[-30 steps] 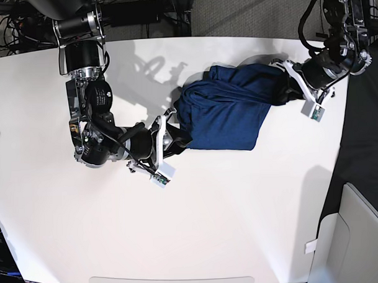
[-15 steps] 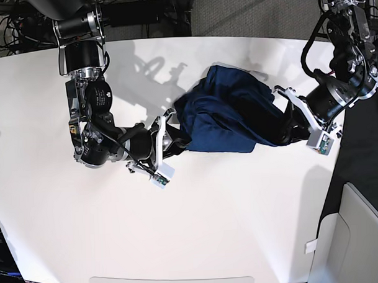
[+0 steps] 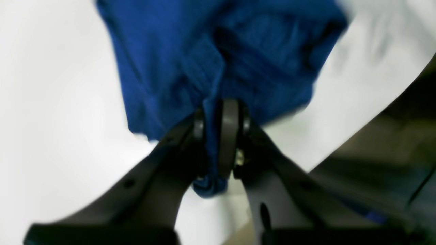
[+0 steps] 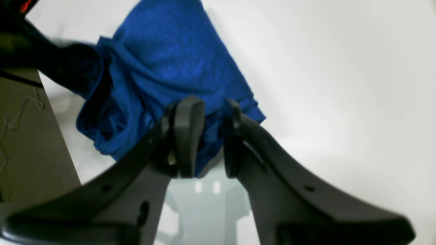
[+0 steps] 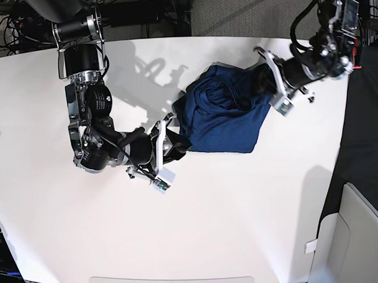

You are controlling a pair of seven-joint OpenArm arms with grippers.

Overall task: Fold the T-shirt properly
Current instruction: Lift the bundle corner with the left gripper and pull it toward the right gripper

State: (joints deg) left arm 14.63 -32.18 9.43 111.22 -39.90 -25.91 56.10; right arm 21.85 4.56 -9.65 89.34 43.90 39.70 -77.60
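Note:
The dark blue T-shirt (image 5: 222, 115) lies bunched in a heap at the middle of the white table (image 5: 241, 208). My left gripper (image 5: 262, 83) is at the heap's upper right, shut on a fold of the T-shirt (image 3: 204, 51); in the left wrist view the left gripper (image 3: 221, 110) pinches cloth tightly, with a bit hanging out below. My right gripper (image 5: 176, 142) is at the heap's lower left edge. In the right wrist view the right gripper (image 4: 211, 112) is part open and empty, with the blue T-shirt (image 4: 163, 61) beyond its fingers.
Cables and dark floor (image 5: 246, 12) lie beyond the table's far edge. A beige panel (image 5: 360, 235) stands off the table's right side at the bottom. The table's right edge (image 5: 341, 148) runs close to the left arm.
My left gripper, after swinging out to the lower right, has come back up and leftward with its cloth, so the shirt is more bunched. The right gripper has barely moved.

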